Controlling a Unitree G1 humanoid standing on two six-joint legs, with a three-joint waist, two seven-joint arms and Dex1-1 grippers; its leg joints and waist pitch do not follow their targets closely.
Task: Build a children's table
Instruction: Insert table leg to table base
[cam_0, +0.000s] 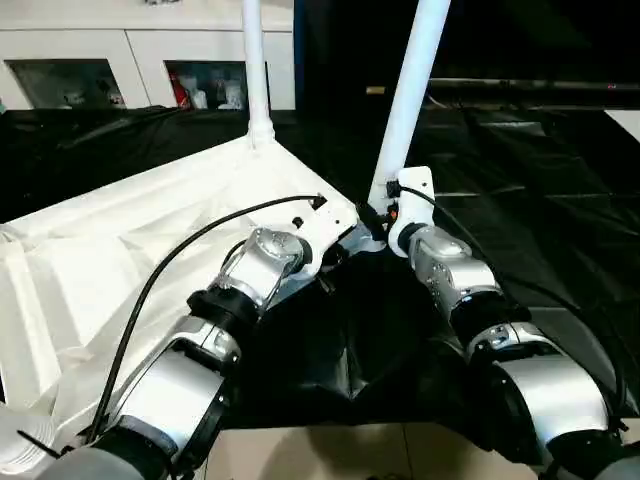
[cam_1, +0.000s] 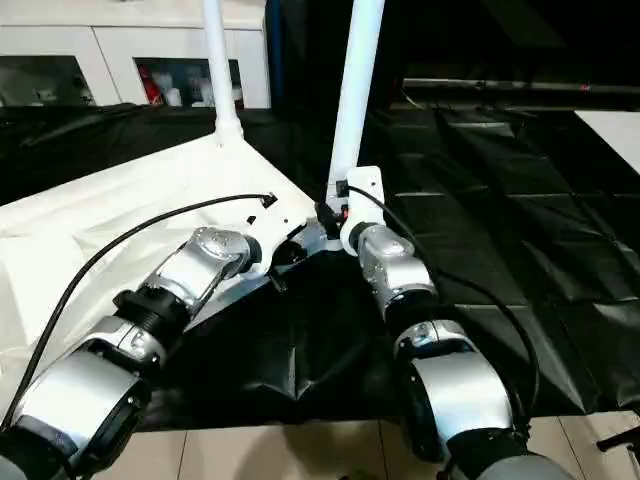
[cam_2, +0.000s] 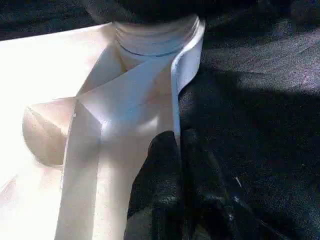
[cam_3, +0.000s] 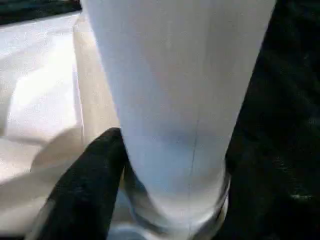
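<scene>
So the tabletop (cam_0: 150, 260) is lying underside up on the black sheet (cam_0: 520, 200) on the work table, taking up the 9 o'clock side of the head view. Two legs are already standing in corner sockets: the far leg (cam_0: 254, 60) at about 12 o'clock, and the near leg (cam_0: 412, 90) at the corner pointing toward 3 o'clock, leaning off to the right a bit.

The left claw (cam_2: 177, 150) is pinched together on the thin edge rim of the tabletop just beside that near corner socket (cam_2: 155, 37), holding the slab down. The right claw (cam_3: 170, 165) has its fingers (cam_3: 95, 170) spread to either side of the near leg's base, right above the socket collar. I can't tell if it's actually squeezing the tube or just sitting around it.

What worries me: that leg looks tilted, so if it isn't fully seated and the right claw lets go, it could lean further, pop out and topple onto the sheet. Pushing it sideways to straighten it could also lever the light tabletop up or slide it, since the left grip is only on a skinny rim and could slip off.

No brand, label or readable writing anywhere I can see. The white cabinet (cam_0: 150, 45) at 11 o'clock has stuff behind its glass, too small to read.
</scene>
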